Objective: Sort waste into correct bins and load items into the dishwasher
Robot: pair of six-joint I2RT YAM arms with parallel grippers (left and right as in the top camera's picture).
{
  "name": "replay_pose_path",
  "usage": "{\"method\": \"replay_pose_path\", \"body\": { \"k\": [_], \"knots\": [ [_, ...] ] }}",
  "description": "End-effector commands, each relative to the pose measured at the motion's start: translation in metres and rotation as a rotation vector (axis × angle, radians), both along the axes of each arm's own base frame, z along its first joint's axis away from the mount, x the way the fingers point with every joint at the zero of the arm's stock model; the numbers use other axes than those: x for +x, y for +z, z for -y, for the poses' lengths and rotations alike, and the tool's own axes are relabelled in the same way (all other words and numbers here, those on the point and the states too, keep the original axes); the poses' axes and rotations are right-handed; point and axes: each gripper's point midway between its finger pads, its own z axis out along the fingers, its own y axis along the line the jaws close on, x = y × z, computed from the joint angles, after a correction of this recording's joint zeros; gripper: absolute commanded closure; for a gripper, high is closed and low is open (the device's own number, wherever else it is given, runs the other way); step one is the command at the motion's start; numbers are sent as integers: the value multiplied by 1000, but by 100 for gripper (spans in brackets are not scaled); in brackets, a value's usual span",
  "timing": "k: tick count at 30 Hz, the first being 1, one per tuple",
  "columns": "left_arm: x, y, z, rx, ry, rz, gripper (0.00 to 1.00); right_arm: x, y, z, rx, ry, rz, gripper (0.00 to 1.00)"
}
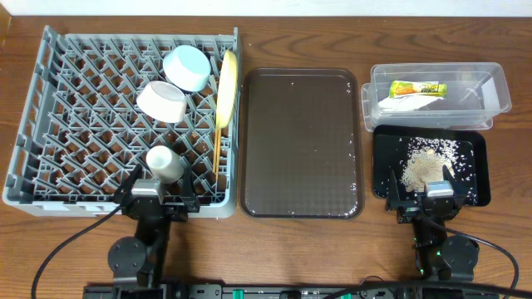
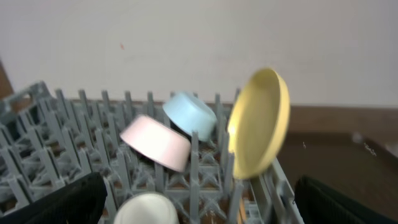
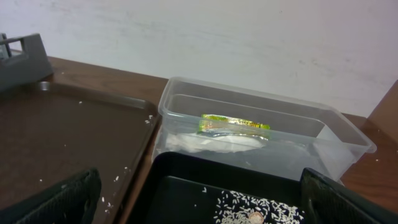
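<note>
At the near edge of a dark wood-grain worktop point(image 1: 332, 33), the left claw point(image 1: 158, 189) and right claw point(image 1: 422, 184) both stand spread wide and grip nothing. The left hangs over the near rim of the grey dish rack point(image 1: 83, 108), the right over the near rim of the glossy black tray point(image 1: 475, 166).

Just beyond the left claw, a small white cup point(image 1: 165, 162) lies among the rack's pegs. Thin wooden chopsticks point(image 1: 218, 149) lie to its right. Rice-like scraps point(image 1: 428, 162) lie heaped in the black tray.

A dark brown serving tray point(image 1: 299, 141), flecked with a few pale specks, lies flat between rack and black tray.

Farther into the rack, a white bowl point(image 1: 161, 100) and a light blue bowl point(image 1: 186, 67) lean tilted. A yellow plate point(image 1: 225, 90) stands on edge by the right wall.

At far right, a clear plastic tub point(image 1: 490, 87) holds a green-and-yellow snack wrapper point(image 1: 419, 88) and a white paper strip point(image 1: 411, 104).

A plain white wall point(image 3: 249, 37) closes the room behind the worktop.
</note>
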Motion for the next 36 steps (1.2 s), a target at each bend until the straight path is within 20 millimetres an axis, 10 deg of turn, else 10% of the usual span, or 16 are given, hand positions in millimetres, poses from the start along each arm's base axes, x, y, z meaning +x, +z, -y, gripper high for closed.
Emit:
{"method": "replay_pose_path", "body": {
  "k": [1, 8, 14, 36],
  "knots": [
    [4, -6, -16, -59, 92, 38, 1, 0, 0, 2, -11, -5, 2, 1],
    [4, -26, -44, -190, 264, 29, 1, 0, 0, 2, -10, -5, 2, 1],
    [4, -61, -29, -168, 187, -125, 1, 0, 0, 2, -11, -5, 2, 1],
    [4, -62, -24, -166, 155, -129, 1, 0, 0, 2, -11, -5, 2, 1]
  ]
}}
